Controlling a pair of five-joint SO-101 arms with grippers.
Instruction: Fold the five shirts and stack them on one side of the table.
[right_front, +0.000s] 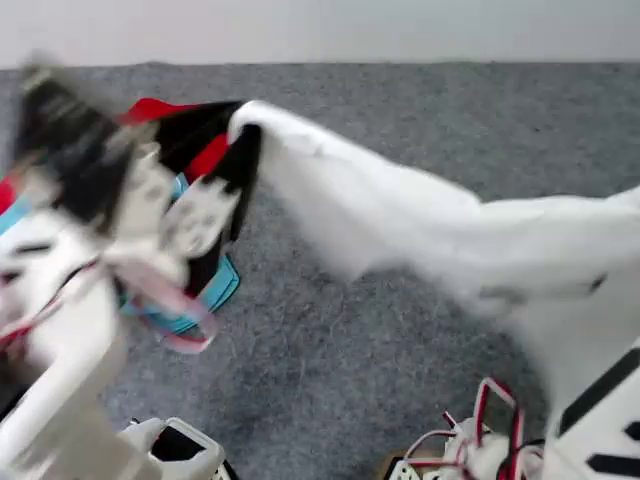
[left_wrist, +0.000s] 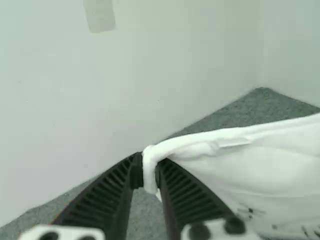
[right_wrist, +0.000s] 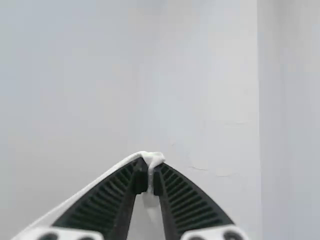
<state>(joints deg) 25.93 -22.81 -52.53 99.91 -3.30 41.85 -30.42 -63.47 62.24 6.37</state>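
While the left tool (left_wrist: 146, 176) was clamped on a bunched corner of the white shirt (left_wrist: 250, 160), the right tool (right_wrist: 148, 174) was closed tight on another thin fold of the same white cloth, its ribbed black fingers (right_wrist: 182, 197) meeting at the tips in front of a pale wall (right_wrist: 100, 75). In the high view the shirt stretched as a wide, sagging band from the upper left-centre of the frame across to the right edge, above the grey counter (right_front: 380, 380); whether its lower edge touched the counter could not be told. The left arm (right_front: 70, 340) stood blurred along the left side of that frame, and the right arm (right_front: 600, 420) rose from the lower right corner. Under the left arm, at the left of the counter, lay a heap of other shirts (right_front: 205, 295) in red, black and teal, partly hidden by the arm. Red cables (right_front: 490, 410) looped at the bottom edge near the base of the right arm.
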